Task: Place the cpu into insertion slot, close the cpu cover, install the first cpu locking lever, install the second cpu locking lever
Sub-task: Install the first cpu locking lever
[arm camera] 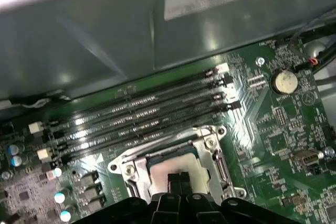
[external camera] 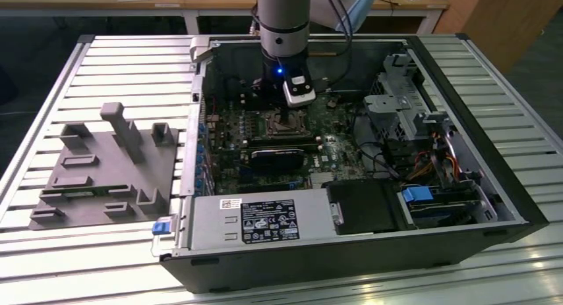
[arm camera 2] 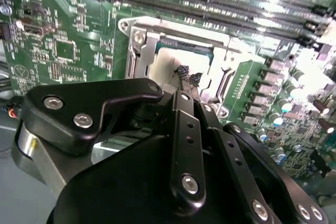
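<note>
- Black metal jaws of the gripper (arm camera 2: 189, 80), fingertips close together w/ nothing between them, sit just above the cpu in both wrist views.
- Shiny silver square cpu (arm camera 2: 165, 64) lies flat inside the insertion slot (arm camera: 210, 153), a square socket w/ silvery metal rim.
- Thin silvery cpu cover (arm camera: 137, 167) frame seems down around the chip; can't tell if the levers are latched.
- Long black memory slots (arm camera: 142, 114) run just beside the socket on the green motherboard (arm camera: 273, 129).
- Exterior view: arm reaches down into the open black computer case (external camera: 352, 265), gripper over the socket area.
- Case lies on a slatted metal surface (external camera: 123, 61); grey plastic fixture tray (external camera: 105, 173) sits to the exterior view's left of the case.
</note>
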### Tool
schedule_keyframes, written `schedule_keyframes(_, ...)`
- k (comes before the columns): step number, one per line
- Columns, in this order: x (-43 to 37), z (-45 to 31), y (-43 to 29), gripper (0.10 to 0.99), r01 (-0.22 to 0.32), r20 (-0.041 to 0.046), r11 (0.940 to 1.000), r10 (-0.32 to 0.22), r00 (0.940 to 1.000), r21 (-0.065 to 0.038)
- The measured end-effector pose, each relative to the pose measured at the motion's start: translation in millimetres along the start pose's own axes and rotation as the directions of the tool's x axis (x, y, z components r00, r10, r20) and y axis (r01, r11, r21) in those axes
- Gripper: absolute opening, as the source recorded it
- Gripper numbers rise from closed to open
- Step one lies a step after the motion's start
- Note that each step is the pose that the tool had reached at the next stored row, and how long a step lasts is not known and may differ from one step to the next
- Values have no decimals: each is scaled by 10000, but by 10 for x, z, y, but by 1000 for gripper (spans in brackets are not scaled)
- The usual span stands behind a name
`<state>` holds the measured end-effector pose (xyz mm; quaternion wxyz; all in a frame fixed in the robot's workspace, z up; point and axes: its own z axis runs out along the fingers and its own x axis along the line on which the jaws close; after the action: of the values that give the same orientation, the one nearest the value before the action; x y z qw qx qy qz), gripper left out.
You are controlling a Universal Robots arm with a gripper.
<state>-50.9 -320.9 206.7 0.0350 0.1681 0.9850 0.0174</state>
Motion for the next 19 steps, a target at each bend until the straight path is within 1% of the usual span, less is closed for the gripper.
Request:
schedule_keyframes(4, -26, 0, -38, 106, 10, 0, 10000, -10, 10000, -2)
schedule_keyframes(5, -45, 1, -41, 106, 103, -4, 9999, -103, 9999, -6)
schedule_keyframes(7, -44, 2, -42, 106, 356, -15, 9994, -356, 9994, -22)
schedule_keyframes(9, -45, 3, -42, 106, 705, -30, 9975, -705, 9975, -46)
schedule_keyframes(12, -45, 5, -42, 106, 1254, -52, 9921, -1255, 9921, -83)
schedule_keyframes(15, -45, 5, -42, 106, 1780, -71, 9840, -1781, 9840, -121)
schedule_keyframes(17, -45, 3, -42, 106, 2020, -80, 9793, -2021, 9793, -138)
schedule_keyframes(19, -46, -18, -41, 106, 2148, -89, 9766, -2149, 9766, -149)
